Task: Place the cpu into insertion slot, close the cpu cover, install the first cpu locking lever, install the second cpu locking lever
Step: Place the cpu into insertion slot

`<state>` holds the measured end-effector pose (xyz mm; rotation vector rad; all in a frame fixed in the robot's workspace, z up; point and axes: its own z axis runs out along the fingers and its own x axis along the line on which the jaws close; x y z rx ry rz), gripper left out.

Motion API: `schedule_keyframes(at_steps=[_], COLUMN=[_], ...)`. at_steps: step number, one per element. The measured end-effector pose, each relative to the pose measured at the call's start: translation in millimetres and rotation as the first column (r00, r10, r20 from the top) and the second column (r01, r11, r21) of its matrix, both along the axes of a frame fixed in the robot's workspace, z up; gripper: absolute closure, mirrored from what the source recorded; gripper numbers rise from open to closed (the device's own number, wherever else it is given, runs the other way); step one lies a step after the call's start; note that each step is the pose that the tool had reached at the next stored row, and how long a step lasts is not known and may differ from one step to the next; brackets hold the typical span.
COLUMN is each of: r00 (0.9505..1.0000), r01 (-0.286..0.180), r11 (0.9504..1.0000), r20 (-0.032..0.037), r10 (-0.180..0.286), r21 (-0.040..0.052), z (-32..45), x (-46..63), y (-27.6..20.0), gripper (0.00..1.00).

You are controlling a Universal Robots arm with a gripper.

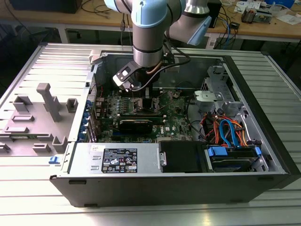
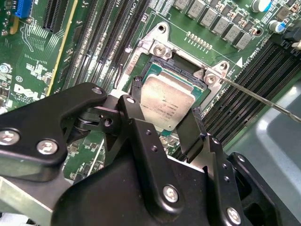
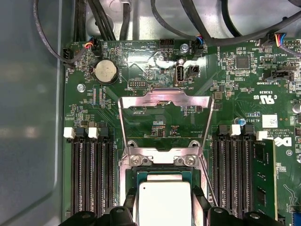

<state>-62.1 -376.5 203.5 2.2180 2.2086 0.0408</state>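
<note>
An electronics workshop: cable-strewn wooden benches [image 1: 285, 29] behind an opened computer case [image 1: 141, 190] on a ribbed metal table [image 1: 33, 188].

One arm [image 1: 149, 33], one gripper [image 2: 166, 98] and two fingers [image 2: 190, 134] were counted. One cpu [image 2: 165, 106], one cpu slot [image 3: 141, 153] and one cover [image 3: 164, 100] were noted. Two rim screws [image 3: 135, 161] and one coin cell [image 3: 105, 72] were tallied.

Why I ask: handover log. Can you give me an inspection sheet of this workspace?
Surface: ribbed metal table carrying an open computer case.
Job's things: cpu at the insertion slot, seating unclear; cpu cover lying open; a locking lever standing free.
Clutter: grey plastic fixtures on the exterior view's left.
Gripper: gripper shut on the cpu.
Cables: orange and blue cables inside the case.
Surroundings: wooden benches behind.
</note>
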Motion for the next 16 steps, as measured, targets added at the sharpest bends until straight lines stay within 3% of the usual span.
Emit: schedule_keyframes(at_steps=[16], r00=[1.0000], r01=[0.001], r11=[1.0000], r20=[-0.0024], r10=[-0.001], r21=[-0.0001], z=[-3.9], x=[0.0], y=[0.0], gripper=[0.45])
